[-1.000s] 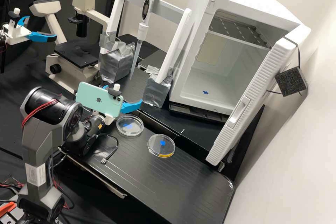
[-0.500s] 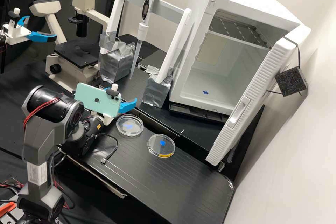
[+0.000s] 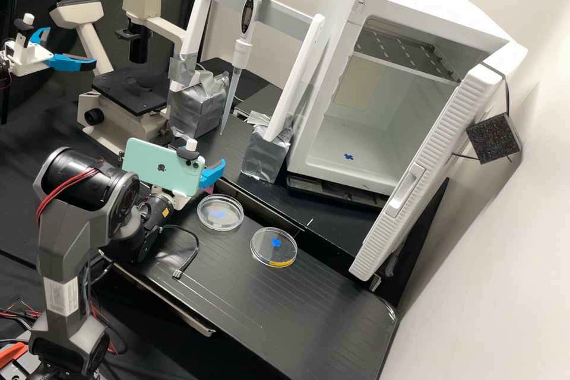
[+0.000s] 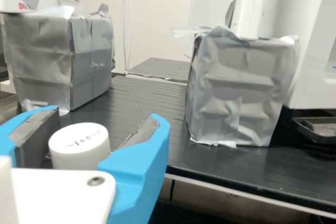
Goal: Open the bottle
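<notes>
In the high view the gripper is at the bench's middle, largely hidden behind the mint phone mounted on it, with one blue finger showing. A small pink patch lies just below that finger; I cannot tell whether it is part of the bottle. In the wrist view a round white cap with dark writing stands between the two fingers of the gripper, which is open. A gap shows between the cap and one finger pad. The bottle's body under the cap is hidden.
Two clear dishes lie on the near black surface. Behind stand silver-taped blocks holding a white frame with a pipette, a microscope and a white cabinet with its door open.
In the high view the gripper and its phone have moved left and slightly up, away from the taped block at the right. The pink patch has come into sight. The dishes have stayed put.
</notes>
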